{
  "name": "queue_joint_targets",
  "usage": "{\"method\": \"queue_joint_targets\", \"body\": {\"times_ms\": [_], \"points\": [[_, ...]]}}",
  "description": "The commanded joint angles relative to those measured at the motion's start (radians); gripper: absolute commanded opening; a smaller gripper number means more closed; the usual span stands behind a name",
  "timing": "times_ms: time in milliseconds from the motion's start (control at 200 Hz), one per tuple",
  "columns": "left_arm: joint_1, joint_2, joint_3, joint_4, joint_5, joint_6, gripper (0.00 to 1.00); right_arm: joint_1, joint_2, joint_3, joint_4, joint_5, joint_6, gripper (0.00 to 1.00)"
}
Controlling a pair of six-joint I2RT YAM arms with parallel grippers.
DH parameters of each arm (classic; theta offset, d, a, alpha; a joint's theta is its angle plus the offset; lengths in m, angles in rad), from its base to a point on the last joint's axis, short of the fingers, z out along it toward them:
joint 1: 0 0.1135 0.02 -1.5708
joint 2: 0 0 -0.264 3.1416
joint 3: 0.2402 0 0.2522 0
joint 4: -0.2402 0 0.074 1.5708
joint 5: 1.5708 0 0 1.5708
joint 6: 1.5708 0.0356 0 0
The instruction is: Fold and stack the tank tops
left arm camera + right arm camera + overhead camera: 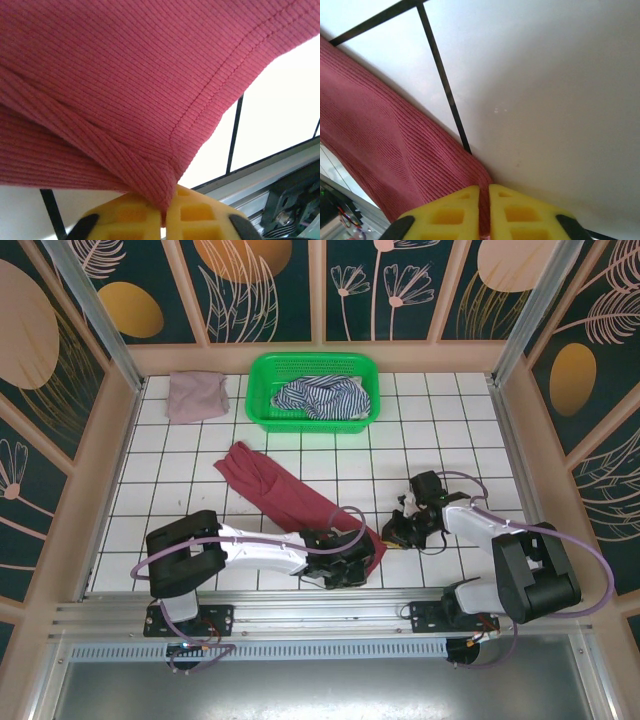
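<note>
Yellow pads [131, 216] of the left hand [164, 214] are pressed together on a hemmed corner of the maroon top [125, 75], and the ribbed cloth fans upward from the pinch. Seen from above, the maroon top [285, 495] lies as a long, rumpled band running diagonally across the white tiled tabletop [450, 430] — its far end toward the left rear, its near end by the front edge, where the left hand [350, 562] grips it. The right hand [484, 202] is closed as well, its pads nearly meeting with a thin edge of the same maroon cloth caught between them; from above, the right hand [395, 535] sits just to the right of the left one. A pink top [195, 395] lies folded at the far left of the tabletop, just beside a green basket [262, 390] — the striped top [320, 398] is bunched inside it.
</note>
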Motion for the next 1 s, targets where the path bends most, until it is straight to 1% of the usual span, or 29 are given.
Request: {"method": "queue_joint_targets", "body": {"times_ms": [0, 120, 355, 596, 706, 806, 996], "points": [[0.003, 0.016, 0.018, -0.023, 0.021, 0.007, 0.0, -0.014, -0.007, -0.003, -0.012, -0.016, -0.015, 0.08], [0.002, -0.001, 0.028, -0.043, 0.033, 0.022, 0.0, -0.029, -0.018, 0.018, -0.045, -0.001, -0.029, 0.06], [-0.018, 0.002, 0.08, -0.043, 0.1, 0.05, 0.0, -0.049, -0.033, 0.047, -0.106, 0.014, -0.059, 0.03], [-0.016, -0.009, 0.12, -0.088, 0.109, 0.067, 0.0, -0.076, -0.056, 0.102, -0.181, 0.015, -0.092, 0.01], [0.006, -0.026, 0.11, -0.114, 0.1, 0.079, 0.0, -0.073, -0.061, 0.12, -0.187, -0.004, -0.095, 0.0], [0.039, -0.056, 0.14, -0.18, 0.073, 0.11, 0.0, -0.068, -0.061, 0.169, -0.19, -0.035, -0.086, 0.0], [0.091, -0.149, 0.088, -0.195, 0.066, 0.091, 0.0, -0.002, -0.031, 0.248, -0.15, -0.082, -0.023, 0.0]]}}
